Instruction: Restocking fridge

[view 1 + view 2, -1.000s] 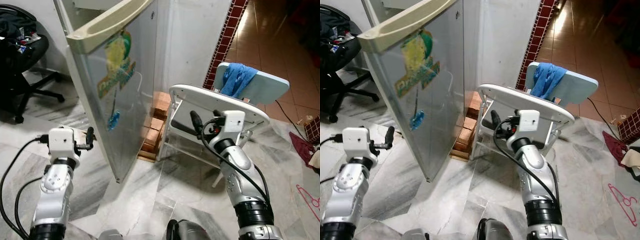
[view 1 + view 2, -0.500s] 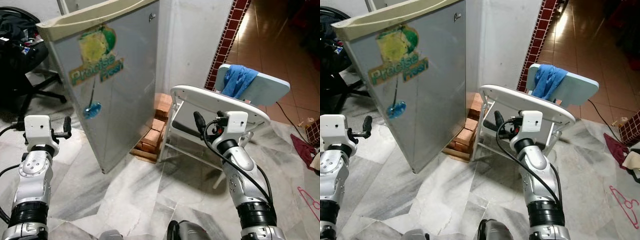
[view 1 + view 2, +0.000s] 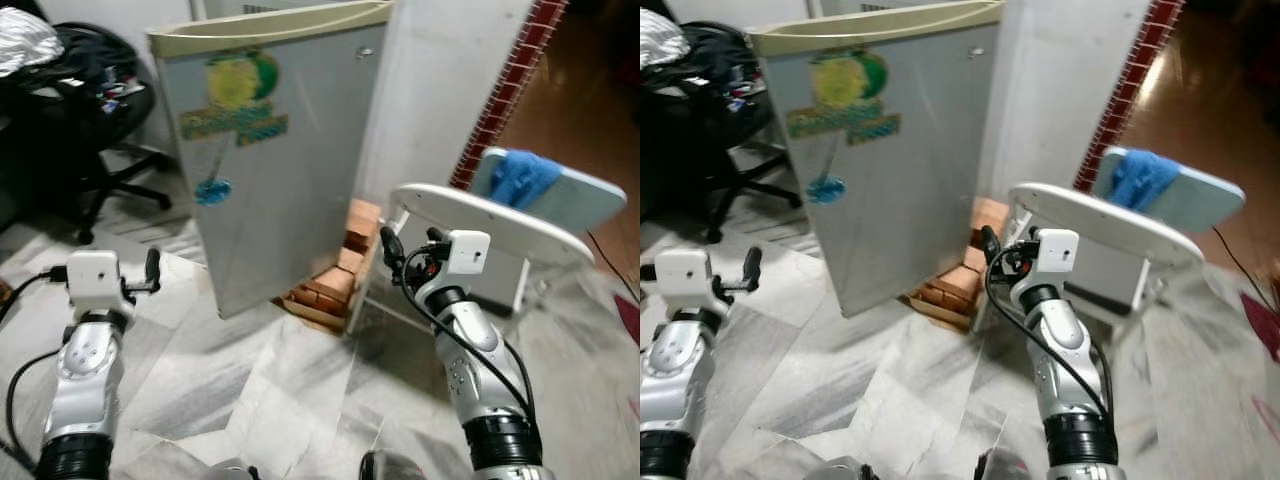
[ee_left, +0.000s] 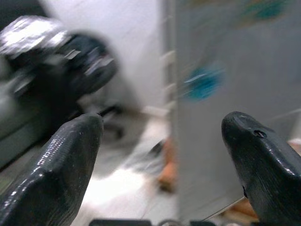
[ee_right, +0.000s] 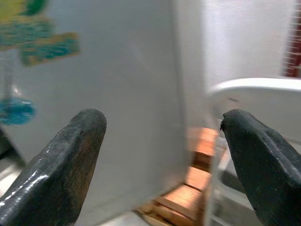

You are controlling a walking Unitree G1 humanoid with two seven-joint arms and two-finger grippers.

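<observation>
The small silver fridge stands ahead on bricks, its door with the yellow-green sticker facing me and still partly open. My left gripper hovers low to the fridge's left, apart from the door, open with nothing between its fingers. My right gripper is raised to the right of the fridge's lower corner, in front of the white chair, also open and empty; its wrist view looks at the door and the bricks past the fingertips.
A white plastic chair with a blue cloth stands close on the right. Stacked bricks lie under the fridge's corner. A black office chair piled with things is at the back left. Marble floor lies in front.
The fridge door has swung from wide open to facing me, still partly open. My left gripper has drawn away from the door. The camera has shifted, sliding the scene rightward.
</observation>
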